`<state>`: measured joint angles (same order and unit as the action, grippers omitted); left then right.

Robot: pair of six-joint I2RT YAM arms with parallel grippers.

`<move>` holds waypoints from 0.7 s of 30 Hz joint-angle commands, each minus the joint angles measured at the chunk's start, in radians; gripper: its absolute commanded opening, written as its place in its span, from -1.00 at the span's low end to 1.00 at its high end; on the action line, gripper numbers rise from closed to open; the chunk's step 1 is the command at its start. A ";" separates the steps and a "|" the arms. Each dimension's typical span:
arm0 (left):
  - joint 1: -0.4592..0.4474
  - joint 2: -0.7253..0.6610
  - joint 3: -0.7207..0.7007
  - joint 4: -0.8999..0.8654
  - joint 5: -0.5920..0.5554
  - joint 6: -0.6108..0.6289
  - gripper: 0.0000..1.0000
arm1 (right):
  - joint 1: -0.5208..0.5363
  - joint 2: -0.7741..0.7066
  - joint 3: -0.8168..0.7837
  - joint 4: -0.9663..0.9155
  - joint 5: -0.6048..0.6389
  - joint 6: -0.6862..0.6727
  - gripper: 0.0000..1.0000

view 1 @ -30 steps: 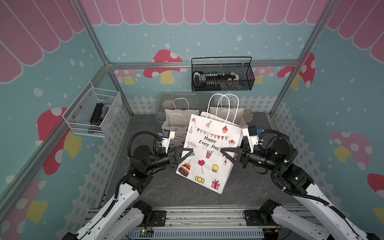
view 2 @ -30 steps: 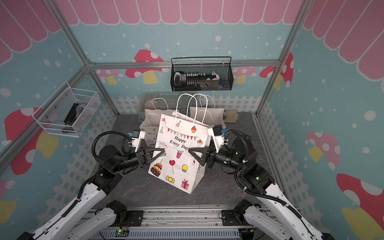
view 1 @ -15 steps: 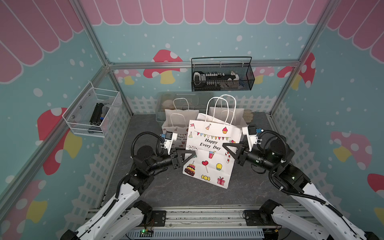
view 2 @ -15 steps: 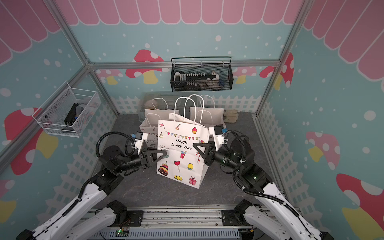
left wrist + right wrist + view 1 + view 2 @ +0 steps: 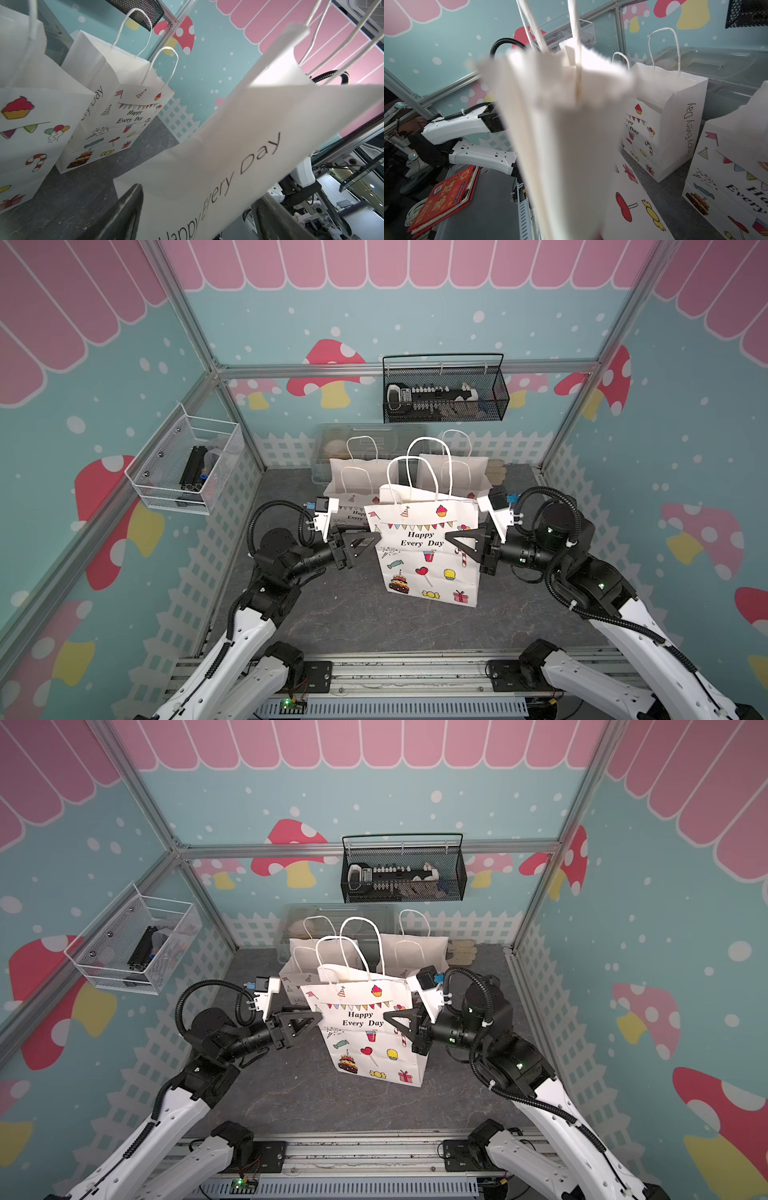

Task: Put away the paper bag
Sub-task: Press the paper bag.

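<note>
Black wire basket [image 5: 444, 414] w/ small parts is hanging on back wall; white mesh basket [image 5: 160, 479] is hanging on side wall; clear bin [image 5: 374, 433] is sitting at desk [image 5: 332, 614] rear.

— Which bag is it?
— The white paper bag [image 5: 424, 556] printed with "Happy Every Day", a string of coloured flags, a cupcake, a layer cake, sweets and a gift box.
— Standing or hanging?
— In both top views the bag [image 5: 370, 1040] hangs upright from the right gripper over the middle of the dark grey stone-look tabletop [image 5: 332, 614], printed face forward.
— Its shape?
— Two white twisted-cord handles [image 5: 428, 438] rise above the mouth. One side [image 5: 560, 135] is pressed narrow, its folds together. The other side panel [image 5: 239, 145] lies broad and bears the same lettering.
</note>
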<state>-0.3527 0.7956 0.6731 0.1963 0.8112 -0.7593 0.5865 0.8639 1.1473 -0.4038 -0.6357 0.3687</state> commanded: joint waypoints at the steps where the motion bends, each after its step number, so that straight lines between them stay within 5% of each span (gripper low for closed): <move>1: 0.007 -0.017 -0.030 0.097 0.062 -0.014 0.64 | -0.039 0.028 0.032 -0.033 -0.186 -0.090 -1.00; 7: 0.008 -0.081 -0.173 0.172 0.049 -0.019 0.65 | -0.212 0.191 0.063 0.134 -0.529 0.024 -1.00; 21: -0.011 -0.106 -0.315 0.468 0.007 -0.174 0.63 | -0.224 0.332 0.181 0.265 -0.799 0.083 -1.00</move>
<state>-0.3557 0.6964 0.3786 0.5774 0.8314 -0.8871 0.3683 1.1790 1.2964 -0.1791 -1.3193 0.4511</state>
